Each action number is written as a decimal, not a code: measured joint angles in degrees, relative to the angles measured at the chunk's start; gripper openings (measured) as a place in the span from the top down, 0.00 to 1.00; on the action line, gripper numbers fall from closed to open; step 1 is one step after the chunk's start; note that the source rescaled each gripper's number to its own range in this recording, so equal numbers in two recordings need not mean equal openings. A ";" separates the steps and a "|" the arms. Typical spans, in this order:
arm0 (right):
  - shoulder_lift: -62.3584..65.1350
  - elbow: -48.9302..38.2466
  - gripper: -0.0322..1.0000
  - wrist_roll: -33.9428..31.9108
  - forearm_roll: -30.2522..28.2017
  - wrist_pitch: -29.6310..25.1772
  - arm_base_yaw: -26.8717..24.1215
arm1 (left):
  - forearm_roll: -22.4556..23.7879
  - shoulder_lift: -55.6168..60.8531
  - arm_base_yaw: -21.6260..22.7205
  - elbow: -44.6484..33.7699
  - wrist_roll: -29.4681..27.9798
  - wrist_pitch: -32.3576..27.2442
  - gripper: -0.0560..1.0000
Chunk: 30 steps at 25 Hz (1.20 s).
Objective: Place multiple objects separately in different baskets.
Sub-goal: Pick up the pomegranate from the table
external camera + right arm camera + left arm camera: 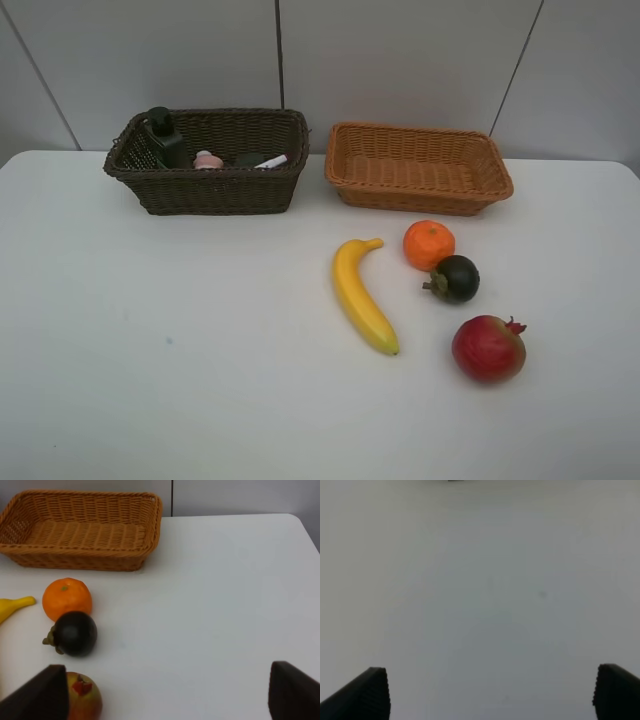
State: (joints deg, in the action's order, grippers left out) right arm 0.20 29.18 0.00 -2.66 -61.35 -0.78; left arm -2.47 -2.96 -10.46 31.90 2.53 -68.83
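The dark brown basket [220,190] at the back left holds a black bottle [163,135], a small pink bottle [208,160], a black eraser block [248,159] and a white-pink marker [272,161]. To its right, the light orange-brown basket [420,198] [75,560] holds nothing. On the table in front of it lie a banana [362,295], an orange [428,245] [67,598], a mangosteen [455,278] [75,633] and a pomegranate [488,347] [82,697]. My left gripper [492,695] is open over bare table. My right gripper [167,695] is open, with the pomegranate beside one finger [42,697].
The white table [150,350] has a grey panelled wall behind the baskets. Its right edge shows in the right wrist view. Neither arm shows in the exterior high view.
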 joint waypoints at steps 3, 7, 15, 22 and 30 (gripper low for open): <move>0.00 0.00 0.20 0.00 0.00 0.00 0.00 | -3.45 3.00 0.00 -0.30 2.73 0.57 0.00; 0.00 0.00 0.20 0.00 0.00 0.00 0.00 | -6.47 3.31 0.00 -0.67 5.53 2.30 0.00; 0.00 0.00 0.20 0.00 0.00 0.00 0.00 | -8.89 3.31 0.00 -2.57 5.86 6.99 0.00; 0.00 0.00 0.20 0.00 0.00 0.00 0.00 | -8.89 3.31 0.00 -2.57 6.06 7.40 0.00; 0.00 0.00 0.20 0.00 0.00 0.00 0.00 | -9.07 3.31 0.00 -2.57 6.06 7.40 0.00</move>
State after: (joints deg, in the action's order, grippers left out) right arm 0.20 29.18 0.00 -2.66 -61.35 -0.78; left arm -11.53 0.35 -10.46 29.33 8.59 -61.42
